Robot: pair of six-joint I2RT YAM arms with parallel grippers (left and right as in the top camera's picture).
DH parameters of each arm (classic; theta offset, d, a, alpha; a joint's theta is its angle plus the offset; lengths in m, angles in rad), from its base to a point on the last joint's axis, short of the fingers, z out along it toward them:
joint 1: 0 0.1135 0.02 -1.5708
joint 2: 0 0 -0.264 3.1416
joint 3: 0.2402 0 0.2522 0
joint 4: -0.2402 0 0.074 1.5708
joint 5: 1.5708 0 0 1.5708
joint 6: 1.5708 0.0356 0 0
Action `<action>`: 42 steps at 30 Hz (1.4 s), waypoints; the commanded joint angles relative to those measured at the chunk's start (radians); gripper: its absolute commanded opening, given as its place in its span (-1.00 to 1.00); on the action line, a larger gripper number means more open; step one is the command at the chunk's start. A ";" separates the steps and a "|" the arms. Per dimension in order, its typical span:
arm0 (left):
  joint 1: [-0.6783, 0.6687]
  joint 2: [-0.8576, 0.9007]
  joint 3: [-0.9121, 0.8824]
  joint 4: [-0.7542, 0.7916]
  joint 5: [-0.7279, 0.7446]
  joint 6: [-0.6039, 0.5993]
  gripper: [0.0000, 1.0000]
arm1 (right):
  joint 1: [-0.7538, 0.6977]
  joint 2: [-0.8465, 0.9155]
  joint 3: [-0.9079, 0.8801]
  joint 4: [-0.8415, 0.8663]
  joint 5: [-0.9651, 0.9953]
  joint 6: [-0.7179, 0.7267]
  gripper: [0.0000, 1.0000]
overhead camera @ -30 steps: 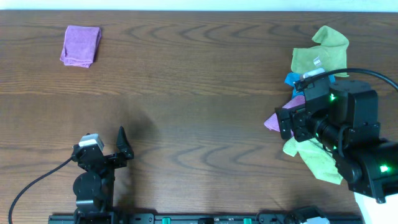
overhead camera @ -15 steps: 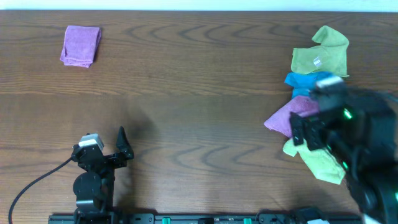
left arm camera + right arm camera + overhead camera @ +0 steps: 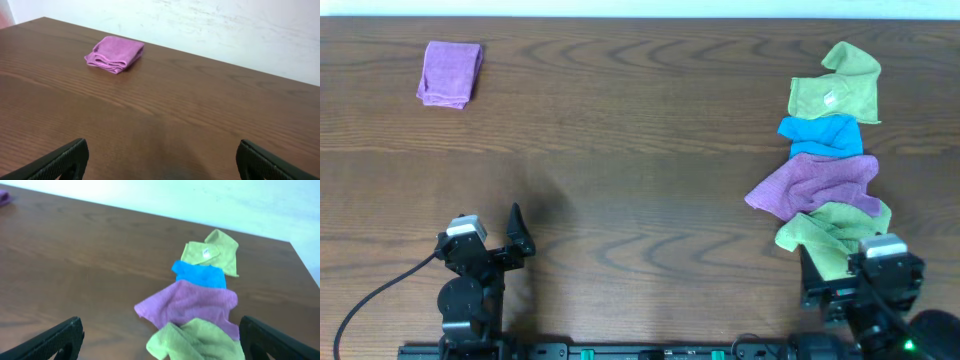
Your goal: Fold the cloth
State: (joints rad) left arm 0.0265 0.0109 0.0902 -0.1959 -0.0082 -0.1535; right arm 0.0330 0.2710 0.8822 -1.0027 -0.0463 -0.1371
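The cloth (image 3: 450,73) is a purple-magenta towel lying folded into a small rectangle at the table's far left; no tag shows. In the left wrist view it (image 3: 115,54) lies well ahead of the fingers, and in the right wrist view it is a sliver at the far left edge (image 3: 4,198). My left gripper (image 3: 510,235) is open and empty at the front left edge (image 3: 160,165). My right gripper (image 3: 820,285) is open and empty at the front right edge, just short of the cloth pile (image 3: 160,342).
At the right lies a row of loose cloths: a lime-green one (image 3: 835,85) with a white tag, a blue one (image 3: 820,135), a bunched purple one (image 3: 815,185) and another lime-green one (image 3: 830,235). They also show in the right wrist view (image 3: 192,302).
My right arm has pulled back from over the pile to the front right edge, uncovering the blue, purple and green cloths. The left arm and the folded cloth have not moved.
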 commanded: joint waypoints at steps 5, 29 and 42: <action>0.006 -0.006 -0.031 -0.005 -0.018 0.000 0.91 | -0.015 -0.158 -0.270 0.189 -0.026 0.099 0.98; 0.006 -0.006 -0.031 -0.005 -0.018 0.000 0.91 | -0.012 -0.266 -0.747 0.517 -0.024 0.295 0.98; 0.006 -0.006 -0.031 -0.005 -0.018 0.000 0.91 | -0.012 -0.266 -0.747 0.517 -0.021 0.293 0.98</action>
State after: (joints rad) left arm 0.0265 0.0109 0.0902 -0.1959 -0.0082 -0.1535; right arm 0.0280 0.0154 0.1394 -0.4873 -0.0643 0.1516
